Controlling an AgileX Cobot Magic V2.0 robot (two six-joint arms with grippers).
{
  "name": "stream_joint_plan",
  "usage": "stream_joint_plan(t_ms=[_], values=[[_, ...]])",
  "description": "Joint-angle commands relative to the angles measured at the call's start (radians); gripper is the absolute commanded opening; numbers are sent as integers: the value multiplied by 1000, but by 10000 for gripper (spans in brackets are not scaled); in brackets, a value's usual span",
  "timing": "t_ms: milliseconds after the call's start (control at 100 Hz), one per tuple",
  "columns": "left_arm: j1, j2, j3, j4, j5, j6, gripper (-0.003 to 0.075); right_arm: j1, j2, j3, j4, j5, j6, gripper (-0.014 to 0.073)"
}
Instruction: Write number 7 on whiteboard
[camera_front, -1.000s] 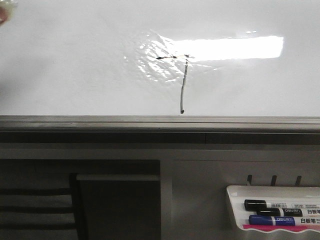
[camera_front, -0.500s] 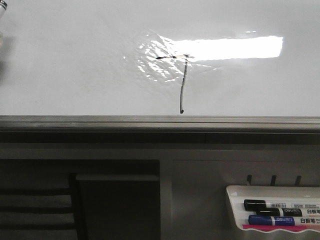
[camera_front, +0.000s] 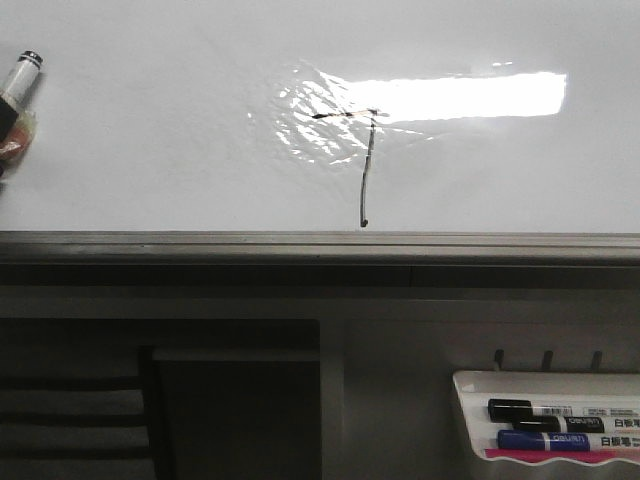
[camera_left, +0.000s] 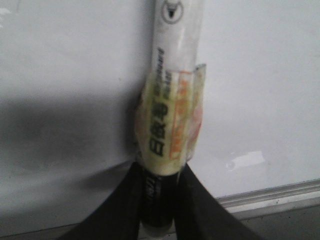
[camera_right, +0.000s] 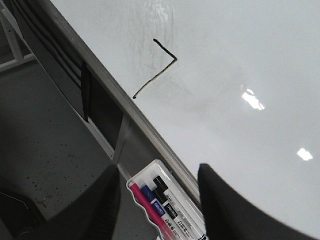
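I am seeing the number 7 (camera_front: 360, 160) sitting centre frame on the whiteboard (camera_front: 150, 130). My left gripper (camera_left: 159, 200) is clamping a marker (camera_left: 167, 125); my right gripper (camera_right: 159, 200) is standing apart, empty.

Under the board's grey frame runs a dark horizontal band, and below it a grey panel (camera_front: 420, 400) fills the lower part of the front view. At the lower left there is a dark opening (camera_front: 235, 420) with black horizontal slats (camera_front: 70, 415) beside it. A white marker tray (camera_front: 470, 420) hangs on the panel at the lower right, under three small dark hooks (camera_front: 546, 359). In the tray lie two black markers (camera_front: 545, 410), a blue marker (camera_front: 555, 440) and a pink strip. The right wrist view shows a grey floor (camera_right: 45, 165) with small dark specks. A bright rectangular reflection of a lamp (camera_front: 470, 96) shows the light comes from above.
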Motion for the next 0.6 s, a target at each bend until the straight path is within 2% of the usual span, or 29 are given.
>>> stream_joint_plan(t_ms=[0, 90, 250, 430, 590], values=[[2, -19, -27, -9, -75, -9, 195, -6, -6, -30, 38, -47, -3, 321], [2, -19, -27, -9, -80, -9, 283, -6, -6, -30, 43, -51, -3, 321], [2, -28, -37, 0, -45, -9, 293, -6, -8, -30, 43, -51, 15, 321], [2, -113, -102, 34, 134, -9, 293, -6, -12, -34, 21, -37, 189, 321], [2, -244, -140, 48, 268, 1, 293, -6, -12, -34, -98, -10, 420, 321]])
